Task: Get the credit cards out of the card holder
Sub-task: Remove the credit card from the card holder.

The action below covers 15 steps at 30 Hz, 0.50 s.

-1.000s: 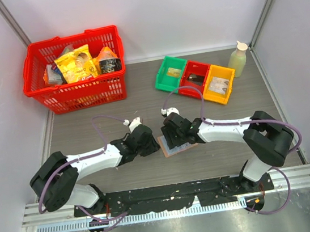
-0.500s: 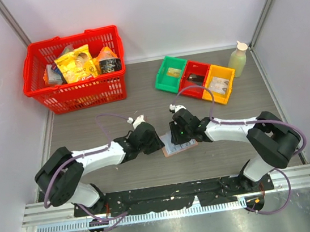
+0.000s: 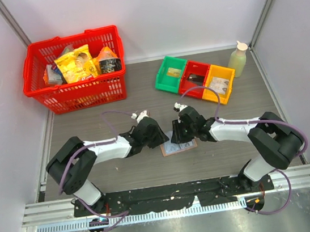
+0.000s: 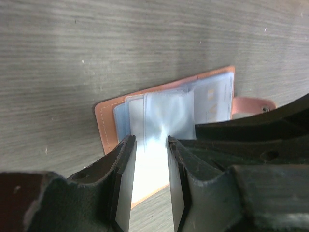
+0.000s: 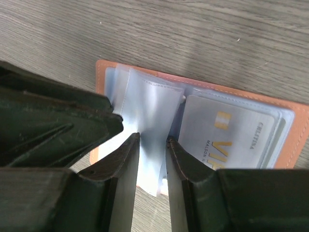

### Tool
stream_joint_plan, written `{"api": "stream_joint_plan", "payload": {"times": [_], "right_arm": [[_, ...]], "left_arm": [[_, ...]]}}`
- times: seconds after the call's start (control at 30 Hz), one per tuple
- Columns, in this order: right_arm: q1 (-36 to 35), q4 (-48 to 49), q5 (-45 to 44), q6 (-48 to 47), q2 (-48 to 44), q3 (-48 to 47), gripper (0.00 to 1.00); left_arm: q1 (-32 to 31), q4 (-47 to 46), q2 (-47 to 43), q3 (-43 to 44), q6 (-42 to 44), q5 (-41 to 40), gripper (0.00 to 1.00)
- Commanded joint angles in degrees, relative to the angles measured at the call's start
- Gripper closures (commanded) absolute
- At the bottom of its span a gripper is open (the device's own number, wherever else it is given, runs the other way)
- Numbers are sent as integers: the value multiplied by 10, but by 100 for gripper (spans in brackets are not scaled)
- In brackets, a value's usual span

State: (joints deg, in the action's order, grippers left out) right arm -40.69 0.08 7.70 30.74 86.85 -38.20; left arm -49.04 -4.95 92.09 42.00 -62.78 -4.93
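Observation:
The card holder [image 3: 183, 147] lies open on the table, pinkish-tan [image 4: 104, 126] with pale blue clear sleeves. One sleeve [image 4: 169, 111] is bunched up off the stack. My left gripper [image 4: 147, 140] comes in from the left edge [image 3: 163, 138], jaws narrowed on that sleeve. Facing it, my right gripper [image 5: 153, 137] holds the same sleeve [image 5: 149, 101] between its tips, just right of the left one [image 3: 176, 135]. A grey-white credit card [image 5: 231, 133] with gold lettering sits in the holder's other half [image 5: 300, 126], also seen as the credit card [image 4: 212, 99] beside the snap tab.
A red basket [image 3: 76, 95] of snack packs stands at the far left. Green [image 3: 170, 73], red [image 3: 194, 78] and yellow [image 3: 220, 84] bins sit in a row at the far right, with a pale bottle [image 3: 238, 59] beside them.
My right gripper turned in place and narrowed its jaws around a sleeve. My left gripper slid right up to the holder's left edge. The sleeve now stands lifted.

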Motion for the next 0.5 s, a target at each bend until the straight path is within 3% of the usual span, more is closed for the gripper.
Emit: {"api": "stream_joint_plan", "payload": {"times": [0.0,0.17,0.3,0.47], "right_arm": [[-7,-18,21,8,-4,11,67],[-18,-51,-6,-15,-18,-6,66],[-54,-85,-47,-36,-31,-36,57],[-101,-117,-162,-46,-43,-61,50]], "left_arm": [[18,-42,18,5,-8,16,64],[20,-62,11,-30,-19,17,67],[20,-77,15,-49,-28,28,68],[20,-93,19,-68,-35,35,69]]}}
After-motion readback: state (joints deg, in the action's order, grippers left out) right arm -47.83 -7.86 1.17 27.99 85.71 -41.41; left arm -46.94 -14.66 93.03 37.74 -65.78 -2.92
